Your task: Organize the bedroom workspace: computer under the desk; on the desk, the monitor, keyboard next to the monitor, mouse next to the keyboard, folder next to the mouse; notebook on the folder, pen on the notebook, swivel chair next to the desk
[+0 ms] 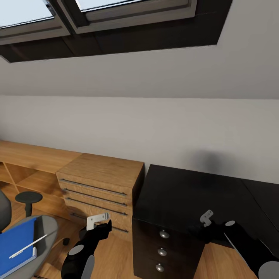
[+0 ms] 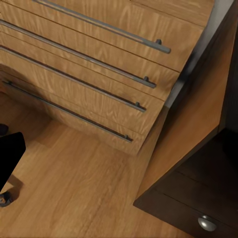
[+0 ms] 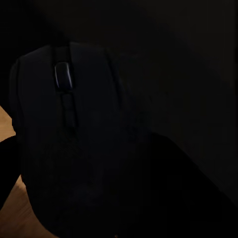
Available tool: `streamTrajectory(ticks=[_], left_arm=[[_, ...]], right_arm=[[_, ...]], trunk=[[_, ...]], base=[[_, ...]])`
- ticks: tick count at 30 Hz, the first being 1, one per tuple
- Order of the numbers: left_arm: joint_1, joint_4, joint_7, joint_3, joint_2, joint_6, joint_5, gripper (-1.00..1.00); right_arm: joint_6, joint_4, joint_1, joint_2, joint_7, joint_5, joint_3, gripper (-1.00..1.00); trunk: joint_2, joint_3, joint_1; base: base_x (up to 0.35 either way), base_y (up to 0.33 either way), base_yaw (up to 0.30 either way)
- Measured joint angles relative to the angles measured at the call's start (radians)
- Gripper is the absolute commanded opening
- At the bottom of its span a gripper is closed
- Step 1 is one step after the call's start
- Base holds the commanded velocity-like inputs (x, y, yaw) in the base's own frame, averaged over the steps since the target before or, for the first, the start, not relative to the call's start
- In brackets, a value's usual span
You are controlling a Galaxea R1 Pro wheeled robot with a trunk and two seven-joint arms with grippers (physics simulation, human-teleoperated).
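Filling right wrist view: dim mouse (image 3: 74, 139)

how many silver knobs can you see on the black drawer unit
3, in a vertical row down the drawer unit front: the top knob, the middle knob, and the bottom knob. None looks hidden.
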Motion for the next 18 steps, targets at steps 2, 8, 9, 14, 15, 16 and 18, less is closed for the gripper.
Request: streamTrajectory(ticks=[2,8,9,14,15,16,18], left_arm=[[0.0,0.0,0.0,0.0,0.0,0.0,0.0,1.0],[0.0,0.0,0.0,0.0,0.0,0.0,0.0,1.0],[0.0,0.0,0.0,0.0,0.0,0.0,0.0,1.0],[0.0,0.0,0.0,0.0,0.0,0.0,0.0,1.0],[0.0,0.0,0.0,0.0,0.0,0.0,0.0,1.0],[0.0,0.0,0.0,0.0,0.0,0.0,0.0,1.0],[0.0,0.0,0.0,0.0,0.0,0.0,0.0,1.0]], right_arm=[[-0.001,0.0,0.0,0.0,0.001,0.001,0.0,-1.0],[-0.001,0.0,0.0,0.0,0.001,0.001,0.0,-1.0],[-0.001,0.0,0.0,0.0,0.001,0.001,0.0,-1.0],[-0.002,0.0,0.0,0.0,0.001,0.0,0.0,-1.0],[-0.001,0.0,0.0,0.0,0.001,0.001,0.0,-1.0],[-0.001,0.0,0.0,0.0,0.001,0.001,0.0,-1.0],[-0.001,0.0,-0.001,0.001,0.001,0.002,0.0,-1.0]], trunk=[[0.0,0.0,0.0],[0.0,0.0,0.0],[0.0,0.0,0.0],[0.0,0.0,0.0],[0.0,0.0,0.0],[0.0,0.0,0.0],[0.0,0.0,0.0]], base=[[0.0,0.0,0.0],[0.0,0.0,0.0],[0.0,0.0,0.0],[0.0,0.0,0.0],[0.0,0.0,0.0],[0.0,0.0,0.0],[0.0,0.0,0.0]])
